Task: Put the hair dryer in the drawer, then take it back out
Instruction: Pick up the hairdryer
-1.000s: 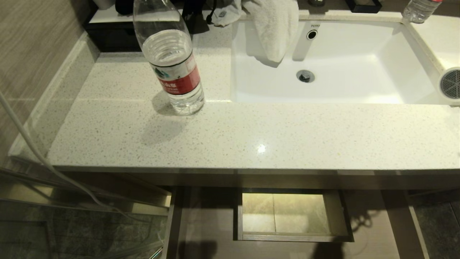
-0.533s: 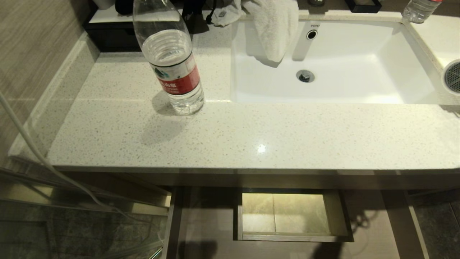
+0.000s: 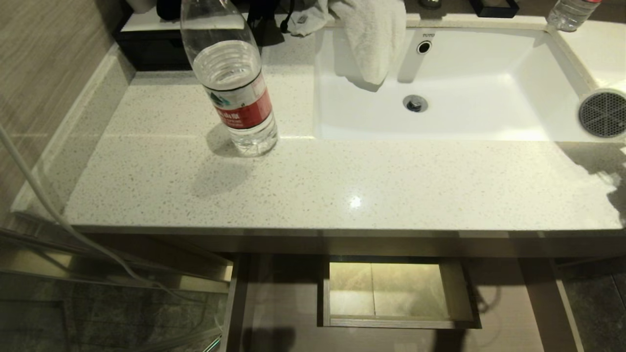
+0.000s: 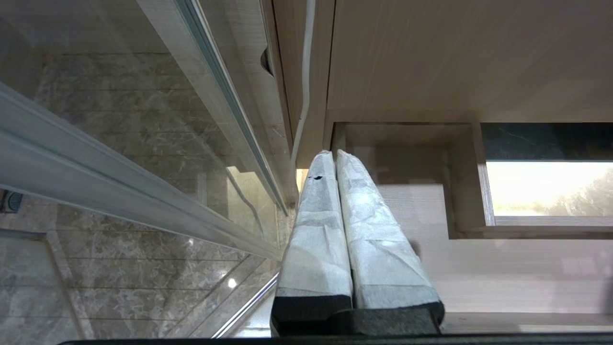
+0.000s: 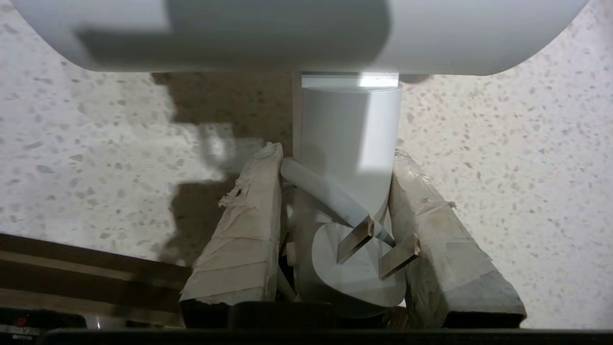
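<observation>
The white hair dryer (image 3: 602, 114) shows only its round grey mesh grille at the right edge of the head view, above the sink's right end. In the right wrist view my right gripper (image 5: 336, 153) is shut on the hair dryer (image 5: 349, 129) by its handle. The dryer's barrel lies across beyond the fingertips, and its plug with two metal prongs sits between the fingers. Speckled counter lies beneath it. The drawer (image 3: 283, 298) stands pulled out under the counter, with nothing inside. My left gripper (image 4: 333, 153) is shut and parked low beside the drawer (image 4: 479, 278).
A clear red-labelled water bottle (image 3: 234, 83) stands on the speckled counter (image 3: 342, 186), left of the white sink (image 3: 464, 63). A towel (image 3: 371, 34) hangs over the sink's back rim. Another bottle (image 3: 570, 12) is at the far right corner. A glass panel (image 4: 119, 143) borders the left.
The dryer's grille has slid a little leftward into the head view, and its shadow has spread over the counter's right end. Bottle, drawer and left arm are unmoved.
</observation>
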Controlling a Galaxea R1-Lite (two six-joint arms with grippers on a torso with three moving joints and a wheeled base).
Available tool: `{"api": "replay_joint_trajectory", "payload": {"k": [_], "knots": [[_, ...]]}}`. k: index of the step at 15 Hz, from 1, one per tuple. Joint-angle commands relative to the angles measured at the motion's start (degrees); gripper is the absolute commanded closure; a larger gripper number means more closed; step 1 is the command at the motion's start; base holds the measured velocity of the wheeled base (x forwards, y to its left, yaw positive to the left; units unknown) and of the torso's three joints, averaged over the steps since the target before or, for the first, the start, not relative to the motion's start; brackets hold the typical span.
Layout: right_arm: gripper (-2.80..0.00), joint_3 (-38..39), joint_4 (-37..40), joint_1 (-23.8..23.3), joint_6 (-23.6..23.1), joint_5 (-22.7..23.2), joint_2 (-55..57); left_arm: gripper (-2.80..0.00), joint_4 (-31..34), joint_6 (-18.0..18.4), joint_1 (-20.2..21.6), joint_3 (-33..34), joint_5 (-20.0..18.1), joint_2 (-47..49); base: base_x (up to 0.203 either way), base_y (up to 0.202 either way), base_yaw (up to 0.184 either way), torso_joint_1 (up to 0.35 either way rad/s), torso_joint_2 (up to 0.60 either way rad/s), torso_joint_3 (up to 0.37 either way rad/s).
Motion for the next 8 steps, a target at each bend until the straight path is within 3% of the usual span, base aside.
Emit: {"api": "replay_joint_trajectory", "payload": {"k": [1, 8], "knots": [[0.00, 2.9, -2.1, 2.5, 0.7, 0.0, -2.5, 0.00, 0.0, 0.0, 0.0, 0.0, 0.0, 0.0, 0.000, 0.000, 0.000, 0.000, 0.00, 0.000], [0.00, 7.2, -8.1, 4.4, 1.8, -3.8, -4.5, 0.00, 0.0, 0.0, 0.0, 0.0, 0.0, 0.0, 0.000, 0.000, 0.000, 0.000, 0.00, 0.000]]}}
